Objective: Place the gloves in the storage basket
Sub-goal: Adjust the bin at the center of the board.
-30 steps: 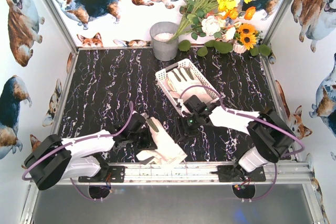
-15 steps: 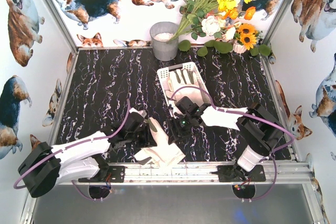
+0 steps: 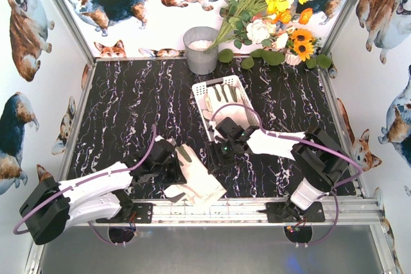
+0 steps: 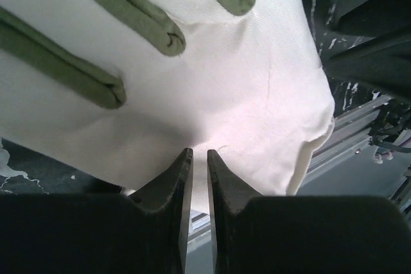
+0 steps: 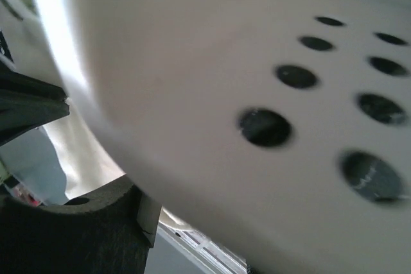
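Gloves counted: two visible. Nearest, one glove (image 4: 250, 88) lay flat at the table's (image 3: 128, 107) near edge, grey-green finger patches showing. Left gripper (image 4: 199, 153) had its jaws nearly together, just above the glove, holding nothing. Right gripper (image 3: 221, 151) sat against the near end of the one basket (image 3: 215, 81); it was part open. Second glove (image 3: 223, 96) lay inside the basket. Farthest: one grey bucket (image 3: 201, 51), one flower bunch (image 3: 266, 4).

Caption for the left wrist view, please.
Left gripper hovers shut and empty over a white glove with olive-green fingers.
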`<state>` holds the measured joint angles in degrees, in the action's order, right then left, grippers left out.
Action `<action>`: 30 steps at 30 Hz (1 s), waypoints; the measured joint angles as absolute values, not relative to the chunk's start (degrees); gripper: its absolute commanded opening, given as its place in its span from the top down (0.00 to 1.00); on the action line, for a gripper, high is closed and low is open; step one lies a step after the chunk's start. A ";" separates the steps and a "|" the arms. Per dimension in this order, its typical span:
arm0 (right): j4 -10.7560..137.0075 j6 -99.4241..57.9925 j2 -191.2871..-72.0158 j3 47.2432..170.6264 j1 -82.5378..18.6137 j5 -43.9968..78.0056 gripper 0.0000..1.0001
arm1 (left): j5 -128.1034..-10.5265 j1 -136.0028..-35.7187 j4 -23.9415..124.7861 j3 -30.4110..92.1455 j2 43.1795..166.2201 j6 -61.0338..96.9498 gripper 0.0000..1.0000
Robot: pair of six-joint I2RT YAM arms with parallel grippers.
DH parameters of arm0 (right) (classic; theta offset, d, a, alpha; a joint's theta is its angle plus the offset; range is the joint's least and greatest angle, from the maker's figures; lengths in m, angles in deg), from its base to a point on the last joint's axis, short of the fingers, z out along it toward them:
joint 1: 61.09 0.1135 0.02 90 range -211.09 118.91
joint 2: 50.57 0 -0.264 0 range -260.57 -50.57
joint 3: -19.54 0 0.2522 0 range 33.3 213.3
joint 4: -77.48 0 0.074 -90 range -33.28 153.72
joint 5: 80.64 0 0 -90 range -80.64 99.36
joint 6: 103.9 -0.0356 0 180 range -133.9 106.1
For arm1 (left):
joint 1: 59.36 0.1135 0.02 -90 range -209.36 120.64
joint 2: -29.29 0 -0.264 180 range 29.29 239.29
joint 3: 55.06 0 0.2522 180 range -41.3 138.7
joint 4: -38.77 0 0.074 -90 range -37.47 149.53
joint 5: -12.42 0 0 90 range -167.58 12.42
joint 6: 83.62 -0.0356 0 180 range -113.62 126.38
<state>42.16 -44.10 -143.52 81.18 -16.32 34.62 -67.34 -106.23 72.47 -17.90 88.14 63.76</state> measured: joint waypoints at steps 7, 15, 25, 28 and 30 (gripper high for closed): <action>38.12 -45.28 -139.01 79.95 -17.71 29.81 0.48 | -65.89 -106.67 69.91 -20.96 89.80 65.12 0.92; 31.97 -43.72 -128.70 80.70 -15.77 28.65 0.44 | -66.42 -107.09 70.33 -21.16 87.01 64.31 0.79; 32.26 -42.87 -132.55 88.06 -10.74 29.57 0.45 | -67.49 -107.15 77.52 -15.76 81.46 63.57 0.85; 32.76 -42.85 -137.46 89.83 -10.74 30.25 0.45 | -66.90 -107.24 78.87 -15.70 81.06 64.31 0.88; 32.96 -42.65 -140.72 91.34 -10.74 30.62 0.46 | -66.27 -107.68 79.60 -15.76 81.15 64.90 0.89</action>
